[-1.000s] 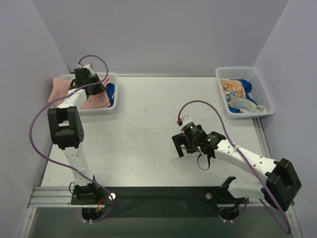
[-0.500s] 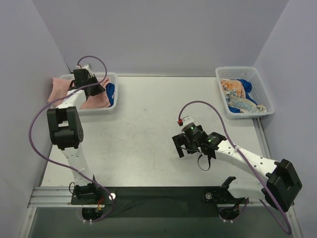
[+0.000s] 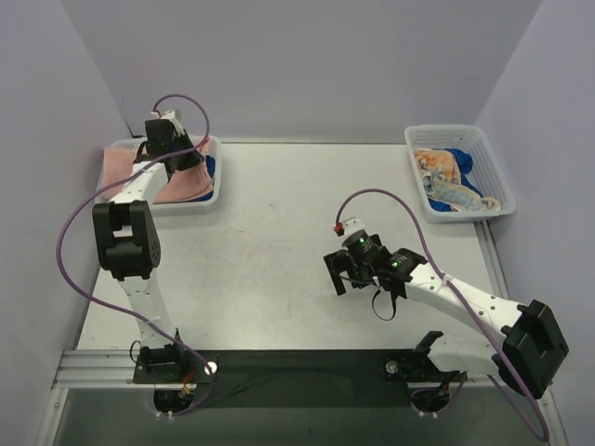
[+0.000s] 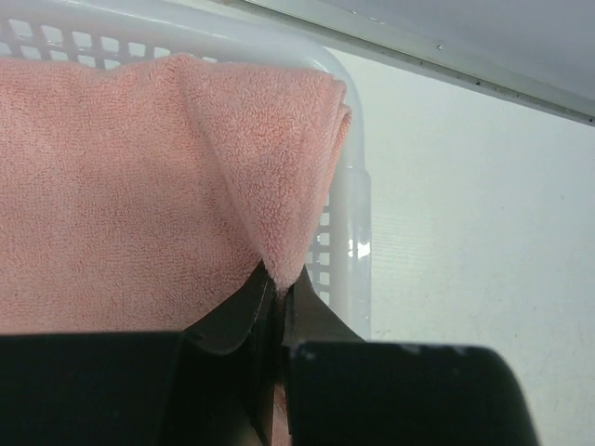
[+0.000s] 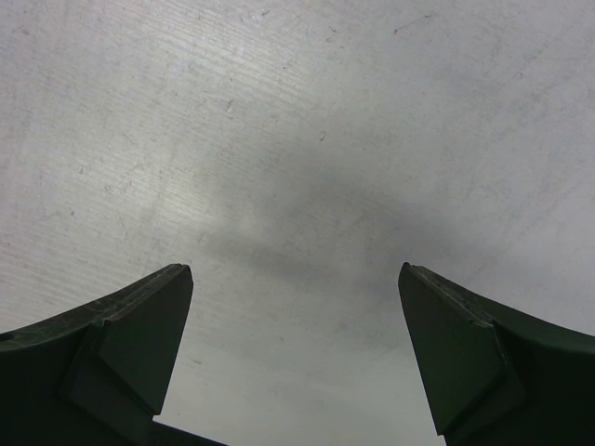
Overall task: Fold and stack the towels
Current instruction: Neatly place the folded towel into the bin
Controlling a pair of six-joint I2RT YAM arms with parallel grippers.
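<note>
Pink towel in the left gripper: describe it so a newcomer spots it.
On the table, find the white mesh basket at the far left corner. The salmon-pink towel fills most of it, one fold pinched in the left gripper. Its neighbour there is a blue towel.

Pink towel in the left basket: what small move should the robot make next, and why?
Probably open the left claw and let go of the towel. Its jaws are pinched shut on a fold of the salmon-pink towel, which lies in the white mesh basket, and the right claw hangs open over the table.
</note>
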